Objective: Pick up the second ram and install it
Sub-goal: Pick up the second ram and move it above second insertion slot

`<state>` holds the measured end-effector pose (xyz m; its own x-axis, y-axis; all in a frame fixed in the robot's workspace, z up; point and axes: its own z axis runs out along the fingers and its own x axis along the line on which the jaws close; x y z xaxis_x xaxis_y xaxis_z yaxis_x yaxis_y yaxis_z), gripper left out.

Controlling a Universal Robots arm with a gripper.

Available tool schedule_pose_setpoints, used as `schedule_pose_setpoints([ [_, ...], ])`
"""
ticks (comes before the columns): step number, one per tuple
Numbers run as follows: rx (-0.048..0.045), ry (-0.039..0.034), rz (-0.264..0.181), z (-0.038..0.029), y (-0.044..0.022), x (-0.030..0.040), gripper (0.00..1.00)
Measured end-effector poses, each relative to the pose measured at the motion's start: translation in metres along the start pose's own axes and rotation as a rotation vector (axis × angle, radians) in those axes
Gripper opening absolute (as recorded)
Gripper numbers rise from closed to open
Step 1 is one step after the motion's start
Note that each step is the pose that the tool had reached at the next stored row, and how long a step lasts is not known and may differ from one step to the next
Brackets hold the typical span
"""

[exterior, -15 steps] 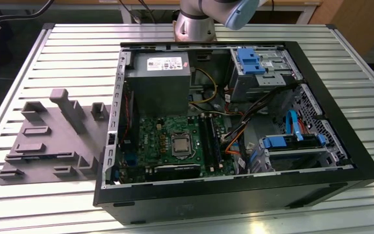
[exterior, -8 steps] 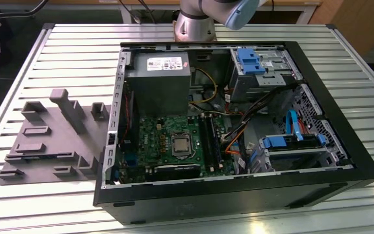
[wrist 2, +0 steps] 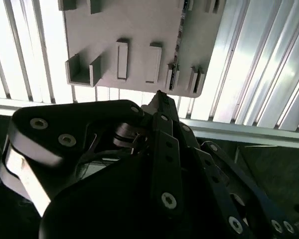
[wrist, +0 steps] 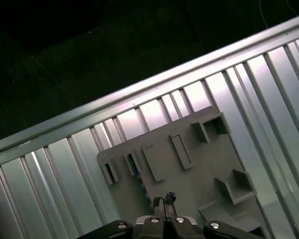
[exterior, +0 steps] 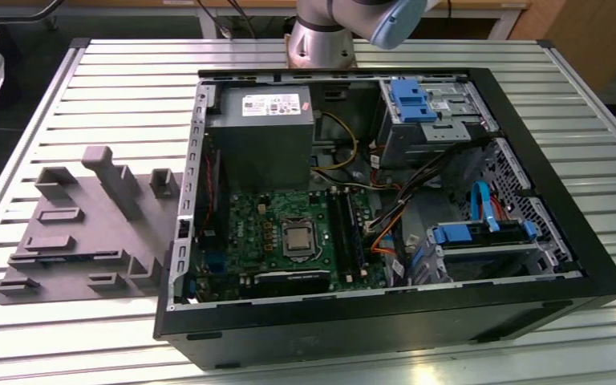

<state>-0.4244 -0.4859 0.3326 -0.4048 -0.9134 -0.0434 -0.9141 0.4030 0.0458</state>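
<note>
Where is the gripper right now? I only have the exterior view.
Observer: In the first wrist view the gripper hangs over the grey holder plate.
Operator: Which part of it?
Observer: In the second wrist view it points at the plate's edge, near the narrow slots.
Operator: Anything in those slots?
Observer: A thin dark strip stands on edge beside them; possibly the ram, I cannot tell.

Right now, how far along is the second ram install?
Nothing of it looks done. The gripper hangs above the grey holder, where a thin dark strip, probably the second ram, stands on edge. Left: the ram is not yet picked up, nor seated in the motherboard.
</note>
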Motion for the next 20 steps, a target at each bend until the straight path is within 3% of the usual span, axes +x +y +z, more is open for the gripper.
schedule_pose_setpoints([
  [15,-0.0120,0.0127,-0.273,0.0033,-0.0002,0.0001,0.11],
  [20,-0.0124,0.0131,-0.283,0.0035,-0.0002,0.0002,0.11],
])
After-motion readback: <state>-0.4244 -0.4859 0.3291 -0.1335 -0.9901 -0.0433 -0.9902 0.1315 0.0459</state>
